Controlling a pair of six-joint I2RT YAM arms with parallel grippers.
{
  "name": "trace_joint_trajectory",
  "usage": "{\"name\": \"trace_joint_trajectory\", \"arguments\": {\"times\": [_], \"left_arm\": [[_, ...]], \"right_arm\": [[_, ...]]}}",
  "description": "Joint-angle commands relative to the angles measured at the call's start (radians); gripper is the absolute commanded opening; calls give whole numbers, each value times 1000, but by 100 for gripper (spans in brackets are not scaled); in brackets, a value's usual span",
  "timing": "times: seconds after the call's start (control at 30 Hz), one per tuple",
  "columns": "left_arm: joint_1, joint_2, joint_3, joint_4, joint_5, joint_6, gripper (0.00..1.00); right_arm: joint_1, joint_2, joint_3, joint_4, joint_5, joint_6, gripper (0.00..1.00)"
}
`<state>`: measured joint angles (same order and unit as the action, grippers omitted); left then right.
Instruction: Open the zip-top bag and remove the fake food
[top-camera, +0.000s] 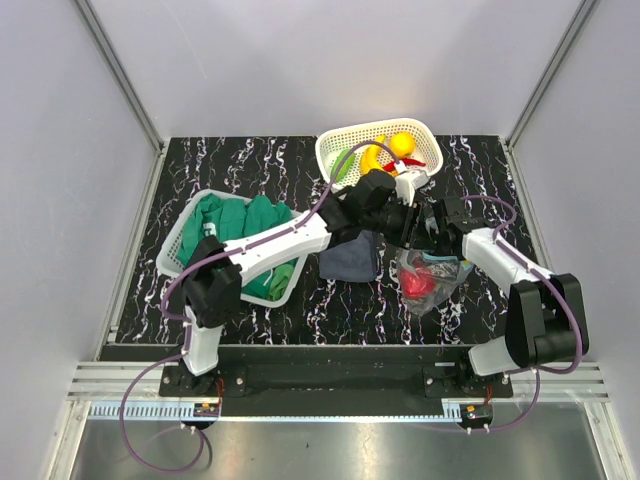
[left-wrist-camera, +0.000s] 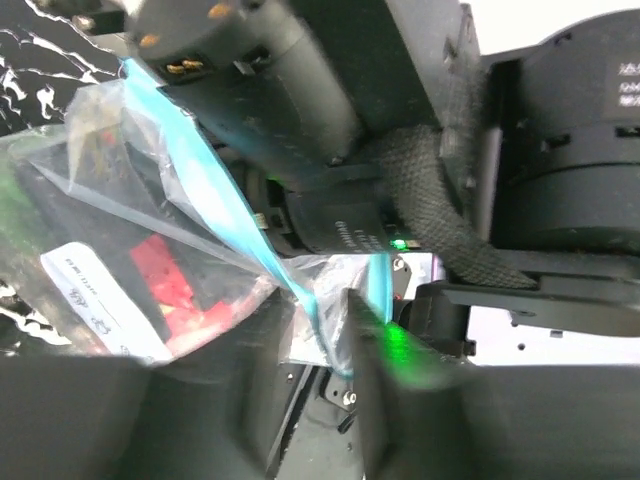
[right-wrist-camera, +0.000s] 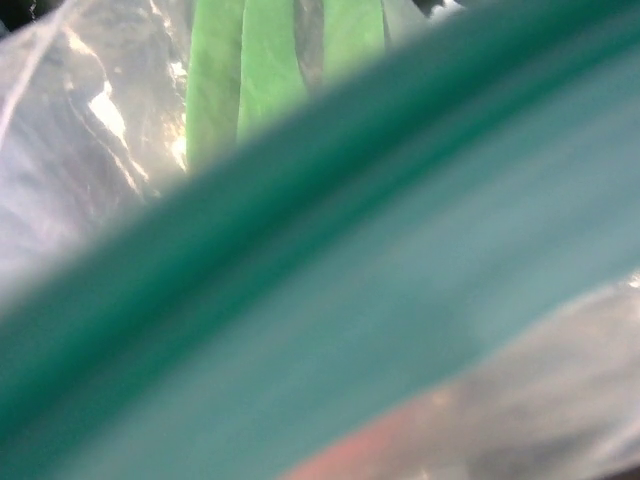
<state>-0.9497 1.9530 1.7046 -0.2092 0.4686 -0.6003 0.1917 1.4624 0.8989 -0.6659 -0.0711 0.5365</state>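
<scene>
Nearest us, toward 4 o'clock on the marbled table (top-camera: 250, 320), the zip-top bag (top-camera: 440, 275) lies crumpled, its mouth raised toward 11 o'clock where both grippers meet. A red piece of fake food (top-camera: 418, 287) sits inside, beside a white label (left-wrist-camera: 95, 300). At the bag's 9 o'clock lies the dark cloth (top-camera: 350, 258). The left gripper (top-camera: 408, 217) is opening beside the teal zip strip (left-wrist-camera: 200, 185). The right gripper (top-camera: 435, 228) is at the mouth too, but its camera shows only the blurred strip, so we cannot tell whether it grips. At the table's 9 o'clock a white basket (top-camera: 170, 252) holds green clothing (top-camera: 245, 225). Farthest, at 1 o'clock, a second basket (top-camera: 325, 150) holds more fake food: a banana (top-camera: 375, 155), an orange round piece (top-camera: 402, 143), a green piece (top-camera: 343, 165) and a red chili (top-camera: 418, 163).
</scene>
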Motion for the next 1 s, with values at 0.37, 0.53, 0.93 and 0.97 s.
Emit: {"name": "trace_joint_trajectory", "arguments": {"times": [0.37, 0.53, 0.93, 0.97], "left_arm": [[52, -339, -274, 62, -217, 212, 93], [25, -385, -399, 177, -203, 264, 93], [-187, -350, -695, 631, -515, 401, 99], [-189, -330, -674, 581, -527, 401, 99]], "right_arm": [[-110, -166, 236, -175, -77, -35, 0], [-123, -185, 323, -233, -128, -43, 0], [-147, -232, 371, -282, -331, 14, 0], [-147, -238, 365, -282, -332, 28, 0]]}}
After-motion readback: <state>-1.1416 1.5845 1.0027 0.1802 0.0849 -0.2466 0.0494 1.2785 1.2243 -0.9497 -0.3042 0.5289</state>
